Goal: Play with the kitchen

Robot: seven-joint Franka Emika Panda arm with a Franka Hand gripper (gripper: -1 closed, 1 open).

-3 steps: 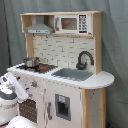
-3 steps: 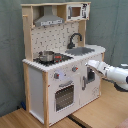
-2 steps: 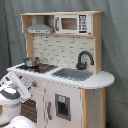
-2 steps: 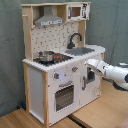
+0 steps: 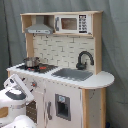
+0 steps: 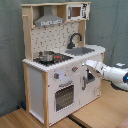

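— Where's the kitchen (image 6: 52,70)?

— On the wooden floor, before the grey curtain (image 5: 114,55). Pot (image 6: 46,56) on the stove, faucet (image 5: 84,58) by the sink (image 5: 74,74).

— And the gripper (image 6: 88,64)?

— A short way off the front, near the cabinet door (image 6: 89,82). The fingers are open and hold nothing.

— How will it handle?

— Probably stiff and too bulky to lift; only the doors and knobs should give. Take a door by its handle.

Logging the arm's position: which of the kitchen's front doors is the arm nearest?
The cupboard door with the grey dispenser, under the sink, not the windowed oven door below the pot. The arm reaches towards it from the second exterior view's right.
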